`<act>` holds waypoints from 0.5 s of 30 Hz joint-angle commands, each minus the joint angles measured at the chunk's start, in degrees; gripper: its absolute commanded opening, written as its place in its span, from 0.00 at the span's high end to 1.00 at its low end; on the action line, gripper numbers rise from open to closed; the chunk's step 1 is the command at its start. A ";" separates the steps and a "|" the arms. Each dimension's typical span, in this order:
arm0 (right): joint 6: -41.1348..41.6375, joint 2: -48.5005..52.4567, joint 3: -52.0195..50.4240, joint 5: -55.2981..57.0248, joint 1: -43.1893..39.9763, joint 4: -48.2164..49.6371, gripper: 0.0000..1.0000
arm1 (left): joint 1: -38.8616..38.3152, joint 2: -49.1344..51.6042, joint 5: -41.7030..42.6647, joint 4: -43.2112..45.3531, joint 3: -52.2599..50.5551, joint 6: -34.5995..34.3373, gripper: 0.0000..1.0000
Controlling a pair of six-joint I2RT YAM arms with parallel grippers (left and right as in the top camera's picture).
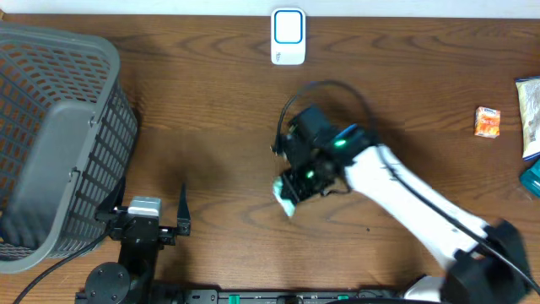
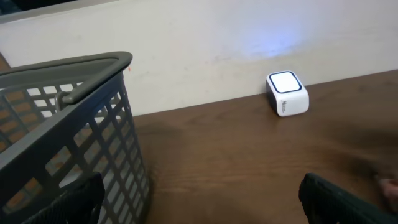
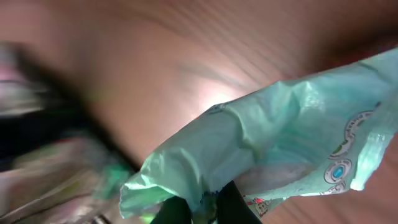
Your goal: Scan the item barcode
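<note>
**1. Grip state.** The right fingers (image 3: 235,205) are clenched on a mint-green packet (image 3: 280,137). The right wrist view shows them pinching one crumpled end at the bottom centre of the frame. The left fingers (image 2: 339,199) are released and spread wide with nothing between them. They sit at the lower left of the overhead frame, just beside the grey basket (image 1: 51,127).

**2. Item location.** In the overhead view the packet lies at the centre of the frame. Only a pale corner shows, below and left of the right wrist. It is clear of the bench (image 1: 211,101).

**3. Controlling relation.** The scanner (image 1: 288,36) stands at the top centre of the overhead frame, well apart from the packet and almost straight up-frame of it. Its lit window faces upward. The packet's long axis runs away from the right fingers toward the upper right of the right wrist frame, so the free end leads. The right arm (image 1: 422,203) carries the item and is the nearer one. The left fingers are well apart to the left.

**4. Judgement.** I expect to carry the packet up-frame and present it over the window. No barcode is visible. The print near the right edge of the wrist frame is too blurred to read, so a wrist roll may be needed.
</note>
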 commanded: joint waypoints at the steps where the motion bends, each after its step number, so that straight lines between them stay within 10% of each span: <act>1: -8.20 -1.77 0.92 -23.52 -4.46 2.01 0.99 | -0.17 -0.07 0.09 0.20 0.11 -0.26 0.00; 15: -3.65 11.47 -3.23 -48.78 -8.11 32.22 0.99 | -0.17 -0.07 0.09 0.20 0.11 -0.26 0.00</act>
